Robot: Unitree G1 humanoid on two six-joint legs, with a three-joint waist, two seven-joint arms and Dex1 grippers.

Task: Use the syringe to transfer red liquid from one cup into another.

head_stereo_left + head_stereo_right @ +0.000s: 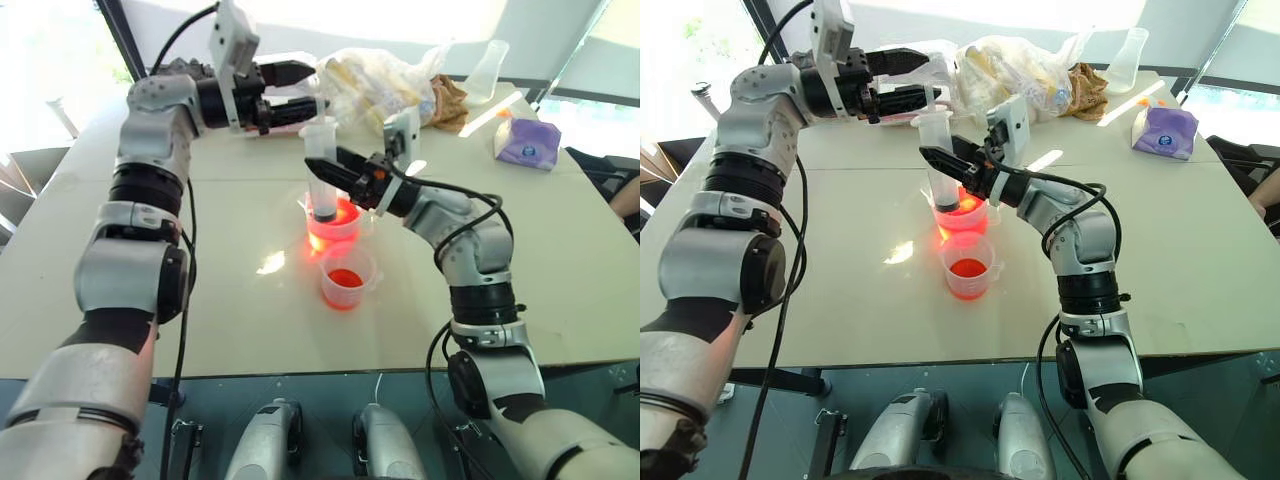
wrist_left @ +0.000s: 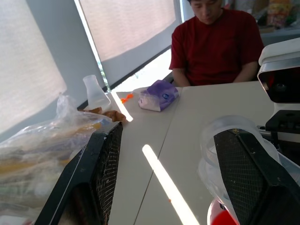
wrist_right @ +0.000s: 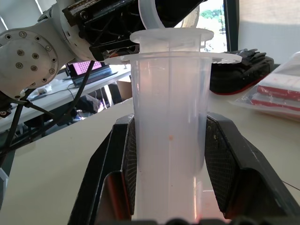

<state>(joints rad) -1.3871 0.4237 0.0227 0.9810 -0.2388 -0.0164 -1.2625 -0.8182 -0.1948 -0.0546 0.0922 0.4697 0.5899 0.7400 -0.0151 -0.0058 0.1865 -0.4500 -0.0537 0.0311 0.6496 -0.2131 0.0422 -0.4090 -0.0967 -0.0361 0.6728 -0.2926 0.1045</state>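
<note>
Syringe (image 1: 322, 170), clamped upright at frame centre by the right gripper (image 1: 335, 166), should be steadied while the wide-open left gripper (image 1: 300, 85) takes its plunger squarely.

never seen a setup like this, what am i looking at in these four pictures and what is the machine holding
This is a humanoid robot with two arms. The two wide pictures come from its head, looking down at a table; the other two come from cameras on its wrists. Its right hand is shut on a big clear syringe, held upright in a beaker of red liquid. Its left hand is open beside the syringe's top. A smaller cup sits nearer the robot. At the far edge lie a plastic bag, a flask and a purple pack. A person sits at the table.
</note>
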